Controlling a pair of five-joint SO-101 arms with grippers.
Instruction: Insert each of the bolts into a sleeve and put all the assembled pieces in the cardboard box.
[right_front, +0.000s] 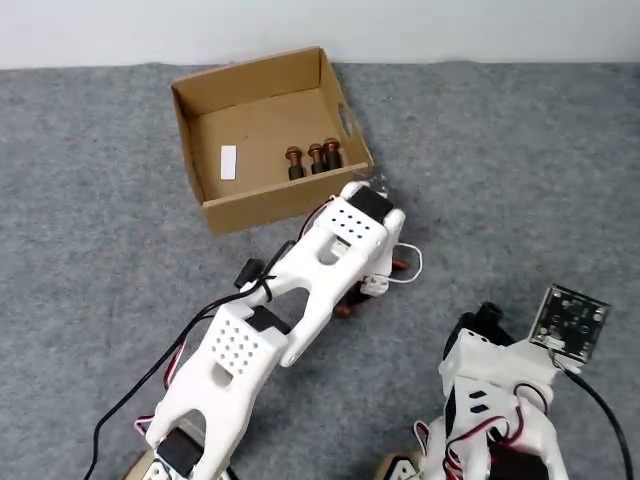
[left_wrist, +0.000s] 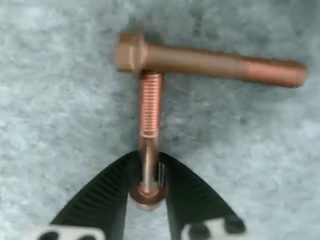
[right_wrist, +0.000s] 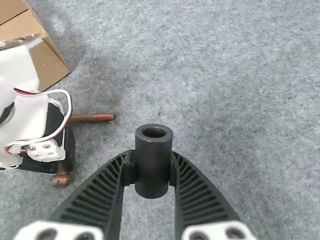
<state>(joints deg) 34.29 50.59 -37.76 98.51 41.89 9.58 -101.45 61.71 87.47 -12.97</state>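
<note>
The left gripper is clamped on a bolt next to its head. The threaded end points away from the jaws and touches the head of a second bolt lying crosswise just beyond. The right gripper grips a dark sleeve, with its open bore facing outward. Three finished pieces lie in the cardboard box. The step in hand looks like the bolt pickup. Next, the bolt probably needs lifting clear and its tip lining up with the sleeve's bore.
</note>
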